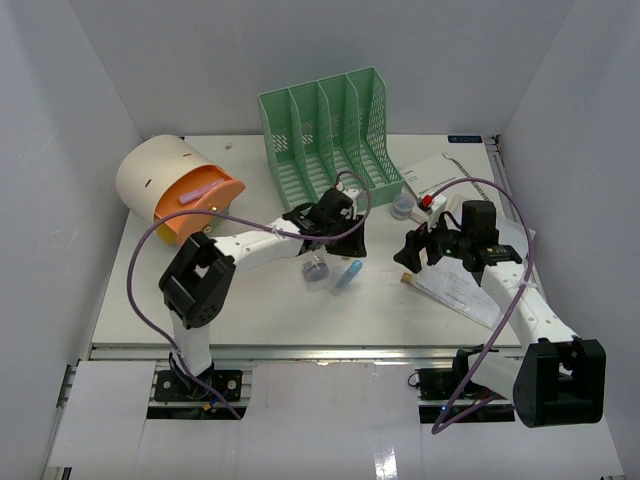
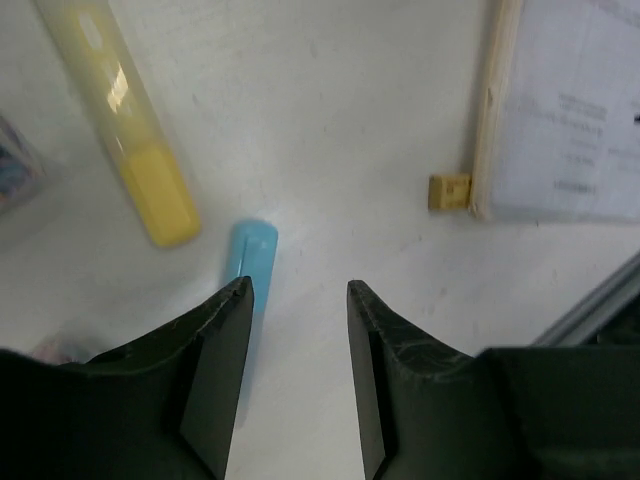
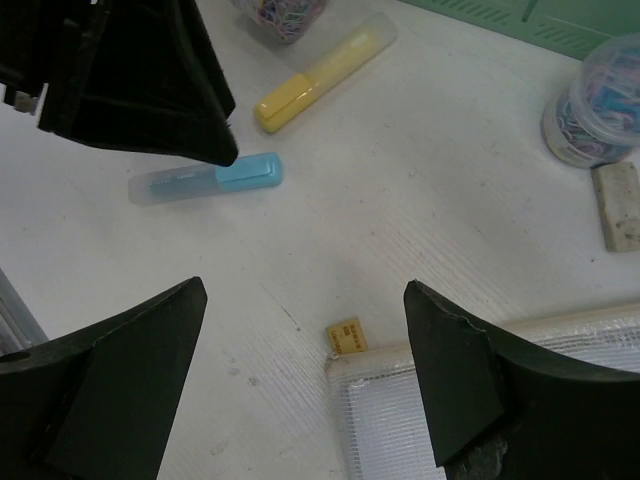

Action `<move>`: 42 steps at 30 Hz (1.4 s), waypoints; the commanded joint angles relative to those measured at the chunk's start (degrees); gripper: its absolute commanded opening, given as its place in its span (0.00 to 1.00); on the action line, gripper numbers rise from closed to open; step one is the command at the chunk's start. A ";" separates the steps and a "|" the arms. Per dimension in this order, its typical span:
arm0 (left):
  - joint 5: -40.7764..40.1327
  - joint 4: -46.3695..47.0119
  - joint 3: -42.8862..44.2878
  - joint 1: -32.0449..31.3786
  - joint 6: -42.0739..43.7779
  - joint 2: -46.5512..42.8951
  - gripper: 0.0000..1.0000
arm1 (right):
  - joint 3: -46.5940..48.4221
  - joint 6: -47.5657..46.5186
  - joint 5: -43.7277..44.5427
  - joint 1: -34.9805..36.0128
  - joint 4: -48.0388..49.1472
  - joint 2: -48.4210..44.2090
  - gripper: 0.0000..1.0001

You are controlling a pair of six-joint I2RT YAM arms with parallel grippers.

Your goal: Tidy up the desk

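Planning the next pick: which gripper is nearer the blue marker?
Left. The left gripper hovers directly over the blue marker, one finger above it; the right gripper sits off to its right, apart.

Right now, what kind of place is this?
Probably an office desk boxed in by white walls for robot practice. It holds a green file rack, a blue marker, a yellow marker and papers.
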 commanded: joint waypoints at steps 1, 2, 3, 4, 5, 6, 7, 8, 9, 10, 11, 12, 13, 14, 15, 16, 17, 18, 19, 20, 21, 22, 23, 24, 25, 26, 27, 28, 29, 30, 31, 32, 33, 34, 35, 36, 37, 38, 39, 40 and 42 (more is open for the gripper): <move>-17.17 -3.75 10.52 -2.16 -1.61 4.18 0.52 | 1.05 1.66 2.76 -1.28 1.90 -0.90 0.87; -19.90 -5.86 13.23 -2.71 -1.13 6.48 0.52 | 1.11 1.78 2.70 -1.46 1.90 -1.02 0.87; -21.84 -7.93 16.87 -3.07 -0.81 8.60 0.52 | 1.13 1.85 2.61 -1.55 1.90 -1.13 0.87; -23.50 -9.99 20.83 -3.38 -0.56 10.66 0.52 | 1.13 1.90 2.51 -1.60 1.90 -1.23 0.88; -24.60 -12.82 22.70 -3.55 -0.06 13.40 0.52 | 1.21 2.06 2.43 -1.68 1.98 -1.23 0.88; -26.39 -14.56 24.88 -3.78 0.19 14.42 0.52 | 1.22 2.18 2.37 -1.80 1.93 -1.23 0.88; -27.87 -15.73 26.49 -4.01 0.52 15.48 0.52 | 1.24 2.25 2.31 -1.90 1.88 -1.25 0.88; -28.94 -16.31 27.43 -4.23 0.97 16.71 0.52 | 1.28 2.25 2.27 -1.99 1.84 -1.29 0.89; -29.74 -17.00 28.37 -4.38 1.23 17.78 0.52 | 1.31 2.25 2.18 -2.07 1.81 -1.32 0.89; -30.19 -17.65 29.19 -4.46 1.36 18.52 0.52 | 1.31 2.27 2.05 -2.15 1.79 -1.32 0.89; -30.56 -17.95 29.62 -4.54 1.63 18.86 0.52 | 1.31 2.34 1.97 -2.21 1.72 -1.32 0.89; -31.22 -18.30 30.01 -4.58 1.94 19.17 0.52 | 1.31 2.34 1.93 -2.21 1.72 -1.32 0.89; -31.93 -18.63 30.36 -4.61 2.21 19.49 0.52 | 1.31 2.32 1.89 -2.23 1.74 -1.30 0.89; -32.80 -18.92 30.60 -4.61 2.39 19.84 0.52 | 1.31 2.26 1.89 -2.29 1.80 -1.25 0.89; -33.87 -19.19 30.66 -4.55 2.50 20.25 0.52 | 1.31 2.32 1.89 -2.37 1.75 -1.17 0.90; -34.38 -19.53 30.71 -4.58 2.63 20.53 0.52 | 1.31 2.34 1.89 -2.39 1.78 -1.14 0.90; -34.54 -19.81 30.74 -4.61 2.77 20.84 0.52 | 1.28 2.34 1.89 -2.44 1.81 -1.12 0.90; -34.58 -20.02 30.75 -4.61 2.89 21.21 0.51 | 1.24 2.34 1.89 -2.52 1.81 -1.08 0.90; -34.61 -20.25 30.75 -4.61 3.02 21.65 0.51 | 1.22 2.34 1.89 -2.56 1.81 -1.08 0.90; -34.60 -20.50 30.74 -4.61 3.13 22.15 0.51 | 1.22 2.34 1.89 -2.57 1.81 -1.13 0.90; -34.56 -20.68 30.70 -4.61 3.14 22.45 0.51 | 1.22 2.34 1.89 -2.66 1.81 -1.05 0.90; -34.50 -20.86 30.65 -4.61 3.14 22.76 0.51 | 1.22 2.34 1.89 -2.74 1.81 -0.97 0.90; -34.21 -21.07 30.58 -4.61 3.14 23.12 0.51 | 1.22 2.34 1.89 -2.82 1.81 -0.97 0.90; -34.07 -21.16 30.47 -4.61 3.14 23.38 0.50 | 1.22 2.29 1.84 -2.93 1.76 -0.97 0.90; -33.88 -21.19 30.37 -4.61 3.14 23.58 0.49 | 1.22 2.27 1.78 -3.05 1.75 -0.99 0.90; -33.59 -21.19 30.31 -4.61 3.14 23.69 0.49 | 1.22 2.33 1.72 -3.17 1.81 -1.05 0.90; -32.93 -21.27 30.38 -4.61 3.21 23.86 0.49 | 1.22 2.34 1.64 -3.26 1.81 -0.98 0.90; -32.57 -21.37 30.46 -4.61 3.32 24.04 0.49 | 1.22 2.34 1.57 -3.39 1.78 -0.97 0.90; -32.26 -21.48 30.53 -4.61 3.42 24.21 0.49 | 1.22 2.34 1.50 -3.53 1.75 -0.97 0.90; -31.98 -21.62 30.63 -4.60 3.54 24.39 0.49 | 1.22 2.35 1.42 -3.64 1.72 -0.98 0.90; -31.74 -21.82 30.80 -4.57 3.67 24.59 0.49 | 1.22 2.38 1.32 -3.71 1.72 -1.01 0.90; -31.51 -22.01 30.96 -4.54 3.80 24.79 0.49 | 1.22 2.42 1.22 -3.78 1.72 -1.04 0.91; -31.24 -22.19 31.13 -4.53 3.88 24.93 0.49 | 1.18 2.43 1.15 -3.92 1.72 -1.05 0.91; -30.96 -22.34 31.26 -4.53 3.93 25.03 0.50 | 1.13 2.43 1.09 -4.07 1.72 -1.05 0.91; -30.70 -22.40 31.21 -4.53 3.93 25.08 0.50 | 1.13 2.43 1.04 -4.12 1.72 -1.05 0.91; -30.39 -22.42 31.16 -4.53 3.90 25.09 0.49 | 1.13 2.45 0.99 -4.17 1.72 -1.08 0.91; -30.01 -22.42 31.11 -4.53 3.85 25.03 0.48 | 1.13 2.50 0.94 -4.23 1.72 -1.13 0.90; -29.72 -22.42 31.02 -4.53 3.69 24.95 0.47 | 1.21 2.51 0.85 -4.31 1.72 -1.14 0.91; -29.35 -22.38 30.88 -4.53 3.62 24.81 0.41 | 1.18 2.56 0.75 -4.45 1.72 -1.18 0.91; -28.95 -22.32 30.74 -4.53 3.58 24.65 0.35 | 1.13 2.60 0.66 -4.58 1.72 -1.24 0.91; -27.62 -21.59 30.35 -4.53 4.10 23.62 0.27 | 1.17 2.60 0.57 -4.72 1.77 -1.36 0.91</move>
